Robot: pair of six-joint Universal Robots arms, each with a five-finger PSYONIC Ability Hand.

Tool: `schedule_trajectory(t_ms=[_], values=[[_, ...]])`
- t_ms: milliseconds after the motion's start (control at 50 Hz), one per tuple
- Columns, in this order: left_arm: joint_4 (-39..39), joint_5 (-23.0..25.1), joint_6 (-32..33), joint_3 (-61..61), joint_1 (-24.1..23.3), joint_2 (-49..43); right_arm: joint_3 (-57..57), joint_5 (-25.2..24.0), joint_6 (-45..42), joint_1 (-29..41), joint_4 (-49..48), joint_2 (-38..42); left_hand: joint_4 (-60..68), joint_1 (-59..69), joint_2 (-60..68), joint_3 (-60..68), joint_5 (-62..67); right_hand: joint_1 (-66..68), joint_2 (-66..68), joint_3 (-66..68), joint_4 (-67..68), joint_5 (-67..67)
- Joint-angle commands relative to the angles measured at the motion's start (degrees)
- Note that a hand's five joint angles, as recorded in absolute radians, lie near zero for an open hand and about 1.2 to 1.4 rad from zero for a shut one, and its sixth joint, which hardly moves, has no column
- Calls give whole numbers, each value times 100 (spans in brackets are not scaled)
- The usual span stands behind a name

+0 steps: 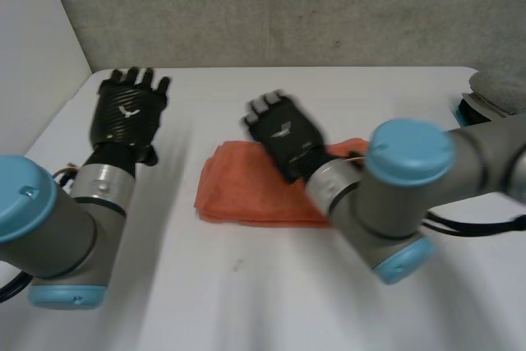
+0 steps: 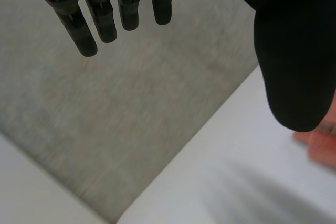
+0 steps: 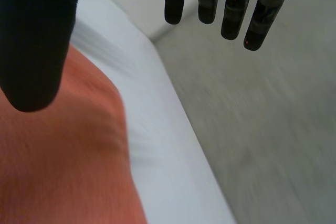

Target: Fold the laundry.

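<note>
Fingers [image 3: 208,3] of the right hand [image 1: 283,133] stand straight and spread, with the thumb [image 3: 37,40] apart from them, clasping nothing. The left hand [image 1: 129,113], at the upper left of the head view, also has its fingers [image 2: 105,19] straight and empty over the white table [image 1: 246,293]. Under the right palm lies the orange cloth [image 1: 246,191], a folded, roughly rectangular bundle at the middle of the frame with slightly uneven edges; whether the palm touches it I cannot tell. The fold looks nearly done, so the step is probably a press or one more fold. Lower the palm flat, smooth toward the loose edge, and bring the left hand across to pin the near side so the layers do not slide.
</note>
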Motion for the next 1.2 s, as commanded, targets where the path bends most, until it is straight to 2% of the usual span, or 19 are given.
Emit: schedule_trajectory(t_ms=[20, 160, 200, 280, 300, 500, 660, 720, 760, 860, 880, 900, 920, 940, 980, 1000, 1040, 1120, 1200], values=[[0, 122, -291, 412, -746, -165, 815, 515, 1647, -690, 882, -750, -163, -100, -170, -206, -263, -172, -268, -214, -347, -387], [0, 87, -274, 729, -1088, -736, 1624, 277, 1665, -1613, 1217, -680, -163, -100, -170, -206, -263, -172, -268, -214, -347, -387], [0, 96, -265, 764, -1159, -772, 1677, 268, 1560, -1728, 1217, -584, -163, -100, -170, -206, -263, 1191, 1095, 1149, 1016, 976], [0, 87, -265, 773, -1168, -789, 1590, 312, 894, -2122, 1209, -311, -163, -100, -170, -206, -263, 6815, 6720, 6774, 6641, 6601], [-9, 96, -265, 764, -1168, -781, 1563, 312, 770, -2176, 1209, -311, -163, -100, -170, -206, -263, 6828, 6732, 6786, 6653, 6613], [-62, 96, -283, 580, -1010, -570, 913, 743, -760, -2168, 1217, -486, -163, -100, -170, -206, -263, 6828, 6732, 6786, 6653, 6613], [-79, 87, -318, 457, -764, -385, 96, 603, -1306, -701, 1042, -557, -163, -100, -170, -206, -263, 6828, 6732, 6786, 6653, 6613], [-97, 87, -309, 395, -676, -324, -54, 191, -1262, -112, 822, -372, -163, -100, -170, -206, -263, 6828, 6732, 6786, 6653, 6613], [-106, 87, -309, 360, -606, -289, 15, -404, -1209, 186, 708, -302, -163, -100, -170, -206, -263, 6828, 6732, 6786, 6653, 6613], [-115, 87, -344, 237, -369, -183, 7, -1357, -964, 381, 646, 137, -163, -100, -170, -206, -263, 6828, 6732, 6786, 6653, 6613], [-115, 87, -344, 228, -342, -183, -28, -1340, -902, 373, 663, 225, -163, -100, -170, -206, -263, 6184, 6089, 6143, 6010, 5970], [-115, 87, -344, 219, -333, -183, -89, -1253, -841, 364, 681, 295, -163, -100, -170, -206, -263, 4462, 4367, 4421, 4288, 4248], [-115, 87, -353, 211, -315, -183, -220, -869, -649, 355, 681, 374, -163, -100, -170, -206, -263, 998, 903, 957, 824, 784], [-115, 87, -344, 202, -307, -183, -274, -570, -534, 338, 681, 375, -163, -100, -170, -206, -263, -102, -198, -144, -277, -317], [-123, 87, -344, 193, -298, -192, -318, 124, -270, 329, 646, 331, -163, -100, -170, -206, -263, -172, -268, -214, -347, -387], [-132, 87, -344, 184, -298, -192, -344, 728, 79, 285, 629, 253, -163, -100, -170, -206, -263, -172, -268, -214, -347, -387], [-150, 96, -353, 140, -298, -192, -283, 1146, 494, 119, 602, 130, -163, -100, -170, -206, -263, -172, -268, -214, -347, -387], [-150, 104, -353, 123, -306, -200, 217, 745, 1408, -987, 637, -274, -163, -100, -170, -206, -263, -172, -268, -214, -347, -387], [-150, 104, -353, 123, -324, -200, 797, -371, 1770, -1990, 664, -679, -163, -100, -170, -206, -263, -31, -127, -72, -206, -246]])
